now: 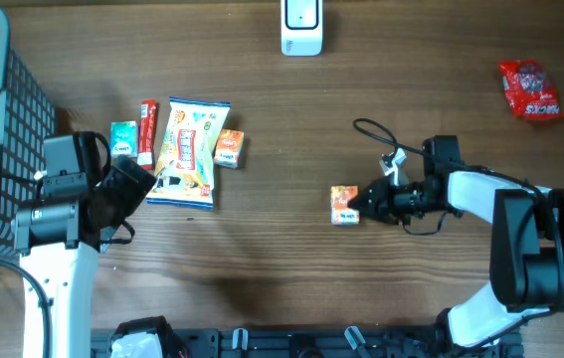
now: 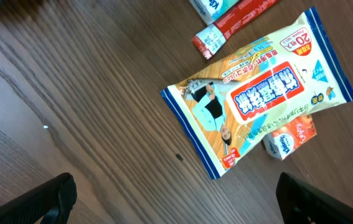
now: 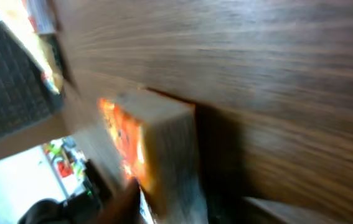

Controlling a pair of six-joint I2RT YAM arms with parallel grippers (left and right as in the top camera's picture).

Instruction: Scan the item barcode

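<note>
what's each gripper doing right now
left gripper: open, holding nothing
right gripper: at the small orange box, cannot tell if it grips it

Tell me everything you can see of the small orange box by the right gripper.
The small orange box looks like a cardboard carton, orange and white, with print too small to read. No barcode shows. It rests on the wooden table, right of centre and apart from the other items. The right gripper is at its right edge, but a firm grip cannot be confirmed. The right wrist view shows it close up and blurred, with one orange printed face and one pale plain side.
</note>
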